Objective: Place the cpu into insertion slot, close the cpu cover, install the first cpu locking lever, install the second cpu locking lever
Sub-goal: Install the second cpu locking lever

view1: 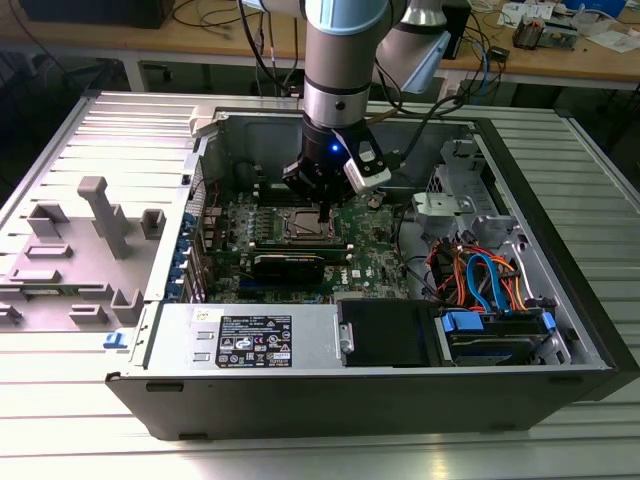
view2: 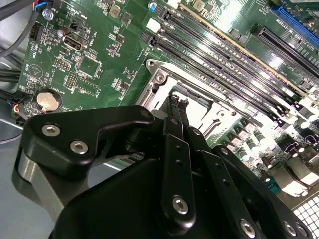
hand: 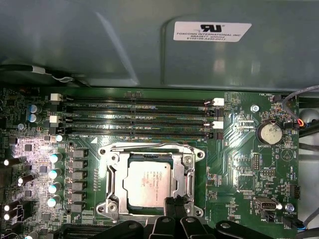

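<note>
First wrist view shows you the cpu (hand: 151,182) seated in the insertion slot (hand: 112,209), the cpu cover (hand: 185,164) already down. Your gripper (hand: 172,203), fingers together, touches its edge; lever state you cannot tell.

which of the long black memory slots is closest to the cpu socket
The memory slot bordering the insertion slot frame's edge, farthest from the grey case wall; the other slots lie between it and that wall.

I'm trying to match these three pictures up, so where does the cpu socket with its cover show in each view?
Exterior view: the insertion slot sits mid-motherboard, directly under the hand.
First wrist view: the slot, with the cpu seated and the cpu cover down around it, lies just beyond the fingertips.
Second wrist view: its silver rim peeks out past the hand.
Shared landmark: the long black memory slots alongside.
</note>
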Available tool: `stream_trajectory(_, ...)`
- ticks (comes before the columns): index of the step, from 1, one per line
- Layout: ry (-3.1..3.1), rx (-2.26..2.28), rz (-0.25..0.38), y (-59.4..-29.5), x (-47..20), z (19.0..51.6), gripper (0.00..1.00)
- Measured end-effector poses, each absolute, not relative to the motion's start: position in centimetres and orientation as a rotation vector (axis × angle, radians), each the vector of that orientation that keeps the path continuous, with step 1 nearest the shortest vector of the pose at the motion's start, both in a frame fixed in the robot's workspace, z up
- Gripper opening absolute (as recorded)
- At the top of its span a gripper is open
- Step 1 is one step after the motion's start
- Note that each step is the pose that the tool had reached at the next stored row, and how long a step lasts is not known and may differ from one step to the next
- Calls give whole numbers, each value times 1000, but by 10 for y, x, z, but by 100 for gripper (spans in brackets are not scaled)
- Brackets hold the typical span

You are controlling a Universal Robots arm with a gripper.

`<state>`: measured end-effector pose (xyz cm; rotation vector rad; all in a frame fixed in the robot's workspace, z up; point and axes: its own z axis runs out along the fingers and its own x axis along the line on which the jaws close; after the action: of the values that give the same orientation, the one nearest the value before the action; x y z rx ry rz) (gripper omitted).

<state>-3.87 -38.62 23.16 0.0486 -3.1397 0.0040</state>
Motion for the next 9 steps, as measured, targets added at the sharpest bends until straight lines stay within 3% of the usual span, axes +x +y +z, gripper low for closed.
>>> stream_trajectory(9, -3140, 49, 6, -386, -39, 232, 11)
